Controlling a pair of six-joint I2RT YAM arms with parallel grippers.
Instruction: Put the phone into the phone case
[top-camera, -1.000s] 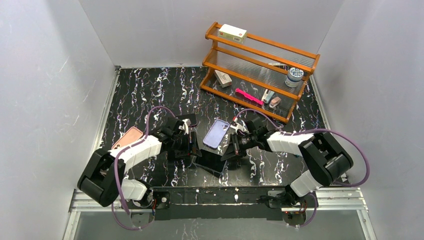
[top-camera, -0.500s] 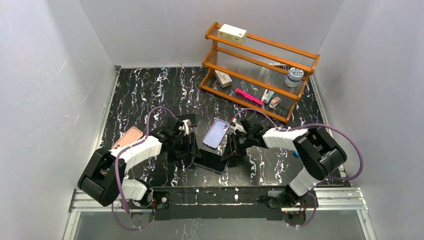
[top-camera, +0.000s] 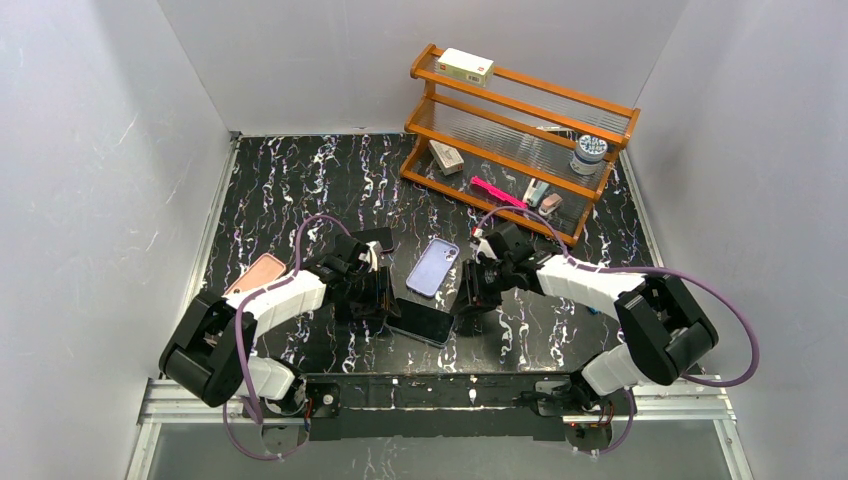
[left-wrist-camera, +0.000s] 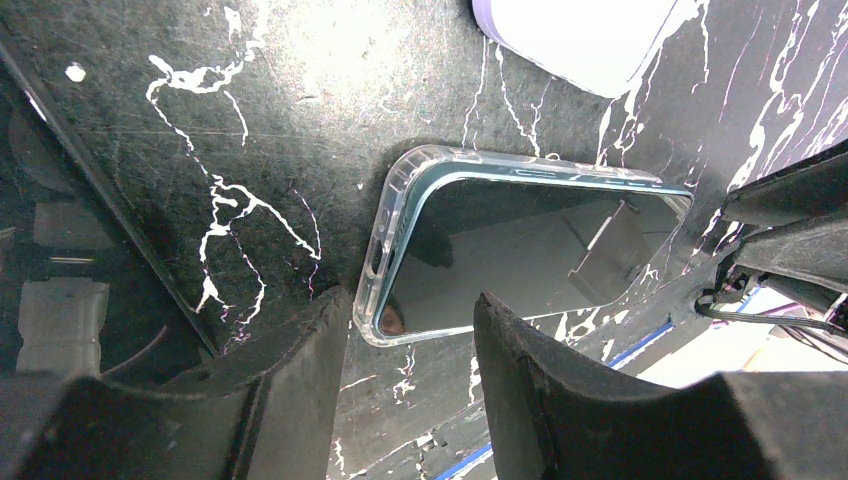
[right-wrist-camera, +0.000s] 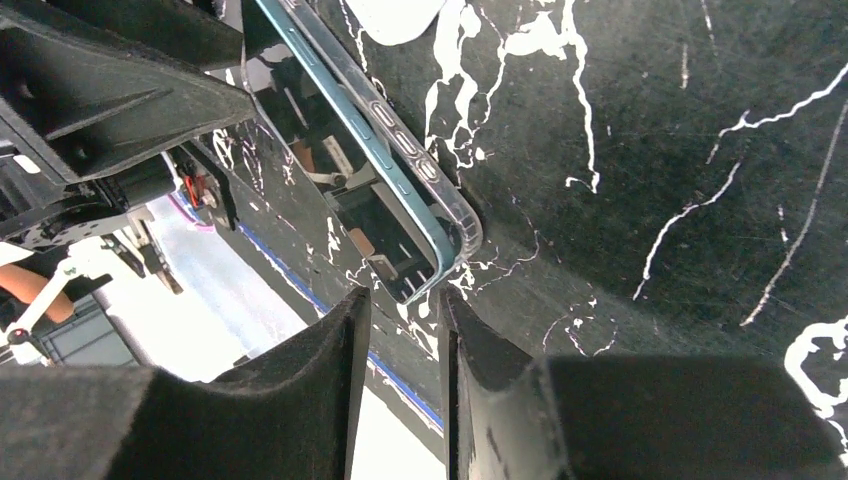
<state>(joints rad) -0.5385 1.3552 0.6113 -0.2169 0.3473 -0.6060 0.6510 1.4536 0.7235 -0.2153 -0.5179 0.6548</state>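
Note:
A dark-screened phone lies screen up on the black marbled table, only partly seated in a clear case. In the left wrist view the phone has the clear case rim around its corner. My left gripper is open at the phone's left end, and nothing is between its fingers. My right gripper is at the phone's right end. Its jaws are a narrow gap apart and empty, just short of the case corner.
A lavender phone-shaped item lies back up just beyond the phone. A pink one lies at the left beside my left arm. A wooden shelf with small items stands at the back right.
My right gripper has drawn back a little up and to the right from the phone's right end. The phone now lies flatter. My left gripper has hardly moved.

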